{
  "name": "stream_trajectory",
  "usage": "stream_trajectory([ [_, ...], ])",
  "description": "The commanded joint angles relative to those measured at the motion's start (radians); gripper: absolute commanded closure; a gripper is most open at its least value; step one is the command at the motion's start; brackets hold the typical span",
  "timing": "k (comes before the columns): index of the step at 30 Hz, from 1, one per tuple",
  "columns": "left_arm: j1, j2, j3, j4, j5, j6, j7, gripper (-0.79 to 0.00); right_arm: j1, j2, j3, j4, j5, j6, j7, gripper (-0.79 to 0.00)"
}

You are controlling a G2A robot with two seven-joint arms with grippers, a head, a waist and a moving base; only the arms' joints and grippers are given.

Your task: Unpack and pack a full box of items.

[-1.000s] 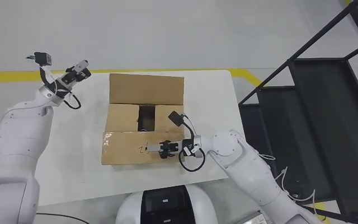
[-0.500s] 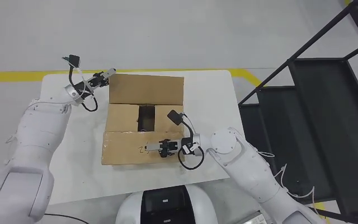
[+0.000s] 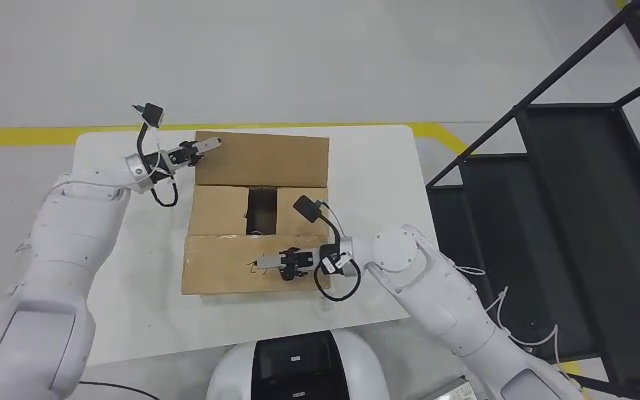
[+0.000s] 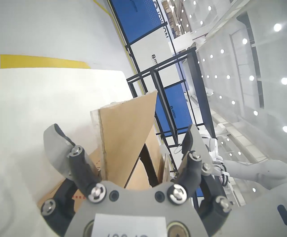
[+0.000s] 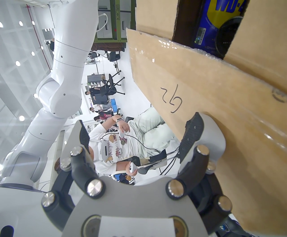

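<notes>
- Squarely mid-surface (image 3: 370, 180) sits the cardboard box (image 3: 215, 215); it is likely light, with stiff walls and bendy flaps.
- The far flap (image 3: 262, 158) reaches the surface's far edge. The left pincer (image 4: 123, 137), fingers apart, straddles its left corner, a sensible hold.
- The right pincer (image 5: 138, 125), fingers apart, lies against the near flap (image 3: 225, 265).
- A blue can (image 5: 215, 20) stands inside, probably smooth and slippery.

Swung the left gripper (image 3: 208, 146) toward three o'clock, from the counter (image 3: 115, 255) edge onto the back flap (image 3: 268, 158) at its ten o'clock corner, jaws wide around it.
</notes>
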Motion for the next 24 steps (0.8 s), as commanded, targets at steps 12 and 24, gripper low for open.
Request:
stream_trajectory([
  [12, 0.142, 0.092, -0.077, -0.276, -0.249, 0.124, -0.124, -0.785, 0.010, 0.003, -0.010, 0.010, -0.016, 0.005, -0.024, -0.785],
  [24, 0.299, 0.196, -0.157, -0.534, -0.234, 0.247, -0.247, -0.785, -0.084, 0.028, 0.017, -0.200, -0.194, 0.127, -0.112, -0.785],
])
